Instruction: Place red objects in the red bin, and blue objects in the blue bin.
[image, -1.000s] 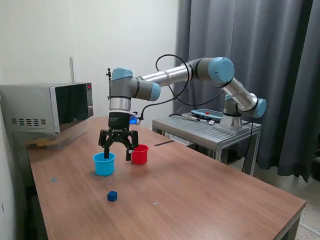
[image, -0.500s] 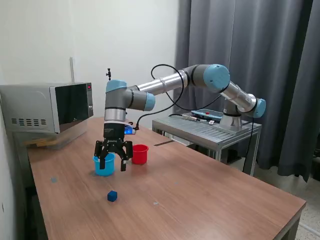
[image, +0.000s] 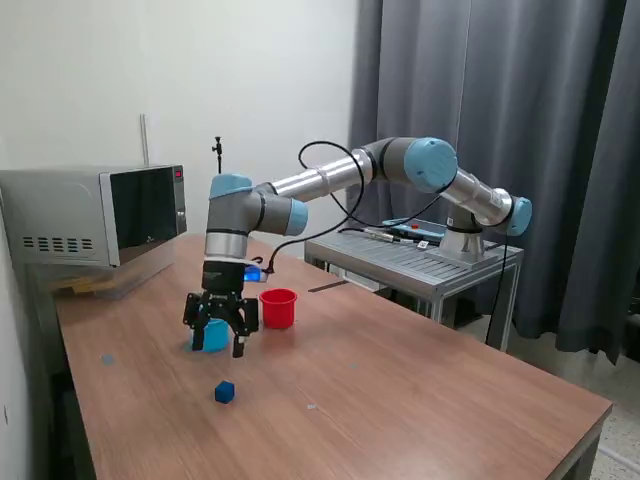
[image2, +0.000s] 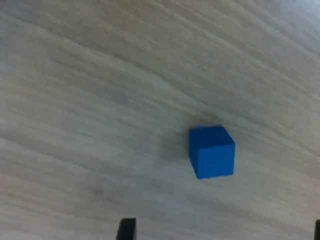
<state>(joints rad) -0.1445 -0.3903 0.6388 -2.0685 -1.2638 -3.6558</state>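
- On the wooden table (image: 400, 380), the gripper (image: 221, 335) hangs spread wide, empty, partly hiding the blue bin (image: 212, 335).
- Red bin (image: 278, 308) just beside.
- Blue cube (image: 224, 392) lies nearer the camera, unobstructed.
- Microwave (image: 95, 215) behind.

Arm (image: 330, 180) reaches far out from base, elbow high, wrist tilted. Gripper (image: 221, 338) points down at a slant, fingers (image: 238, 345) spread wide, nothing btwn them.

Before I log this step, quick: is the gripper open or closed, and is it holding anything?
Gripper: open, fingers spread, holding nothing.
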